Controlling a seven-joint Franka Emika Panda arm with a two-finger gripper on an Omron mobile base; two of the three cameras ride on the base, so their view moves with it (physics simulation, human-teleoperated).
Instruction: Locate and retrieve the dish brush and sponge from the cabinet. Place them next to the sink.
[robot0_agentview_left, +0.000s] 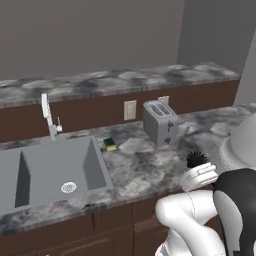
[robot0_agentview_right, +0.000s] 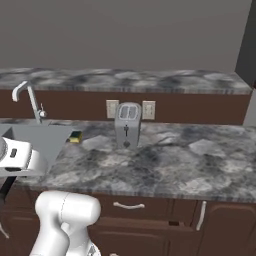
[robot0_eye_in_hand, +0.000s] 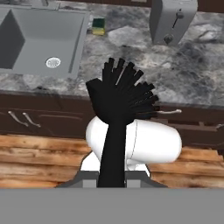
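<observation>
The black dish brush (robot0_eye_in_hand: 120, 98) stands up from the bottom of the hand view, its thin handle running down between my fingers and its bristly head fanned out. My gripper (robot0_agentview_left: 199, 176) is shut on it, in front of the counter's edge, with the bristles (robot0_agentview_left: 196, 159) poking above the hand. The yellow and green sponge (robot0_agentview_left: 110, 144) lies flat on the counter just right of the grey sink (robot0_agentview_left: 55, 165), near the back; it also appears as the sponge (robot0_agentview_right: 75, 136) and the sponge (robot0_eye_in_hand: 98, 25). The wall cabinet is out of view.
A silver toaster (robot0_agentview_left: 160, 122) stands on the marble counter (robot0_agentview_left: 145, 170) right of the sponge, below two wall outlets. The slim faucet (robot0_agentview_left: 48, 117) rises behind the sink. Brown lower cabinets with a drawer handle (robot0_agentview_right: 127, 205) run under the counter.
</observation>
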